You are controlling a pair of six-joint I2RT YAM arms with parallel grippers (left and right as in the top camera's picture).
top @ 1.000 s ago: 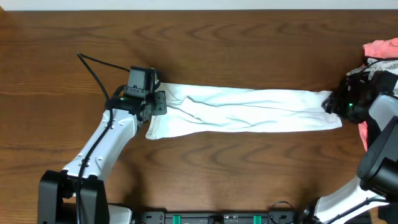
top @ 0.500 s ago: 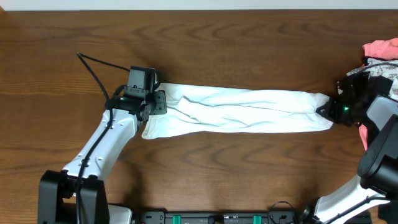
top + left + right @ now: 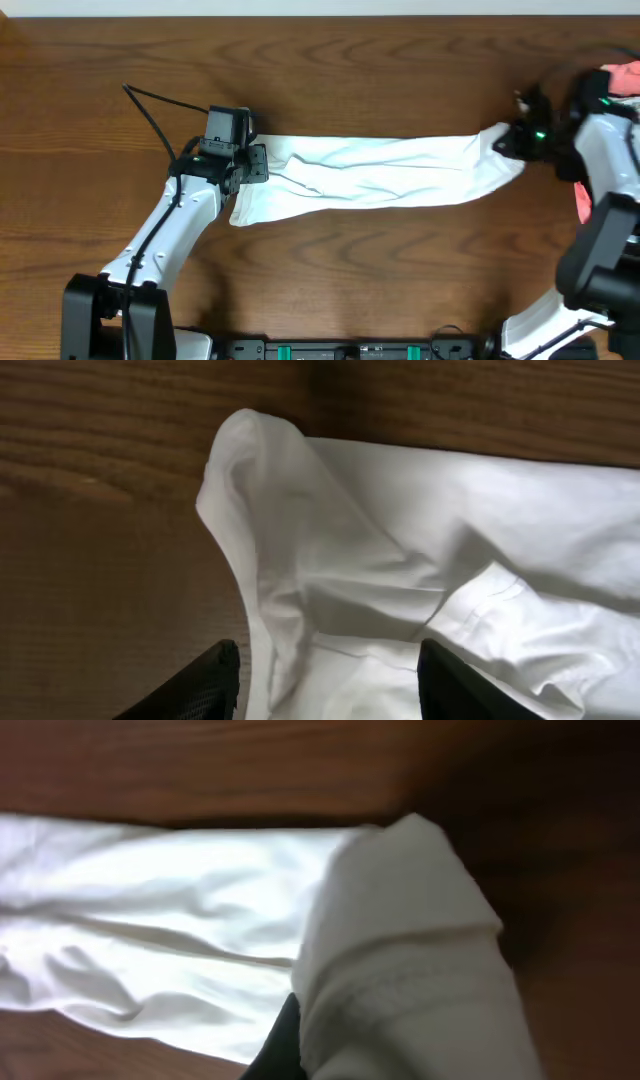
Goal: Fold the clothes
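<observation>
The clothes, a white T-shirt (image 3: 380, 170), lie folded into a long band across the wooden table (image 3: 350, 60). My left gripper (image 3: 252, 165) hovers at the band's left end. Its two black fingertips (image 3: 215, 680) stand apart over rumpled cloth (image 3: 400, 550), so it is open and holds nothing. My right gripper (image 3: 512, 143) is shut on the band's right end and holds it off the table. In the right wrist view the gripped fold (image 3: 410, 940) drapes over the jaws. Only one dark finger (image 3: 285, 1045) shows there, with the rest of the band (image 3: 170, 910) stretching away to the left.
A pink and white heap of other garments (image 3: 615, 78) lies at the table's right edge, just behind my right arm. A black cable (image 3: 150, 115) runs from the left arm toward the back left. The far table edge runs along the top of the overhead view.
My right gripper shut on the shirt's right end, then lifted it and drew it toward the far side and slightly left. The left arm stayed put.
</observation>
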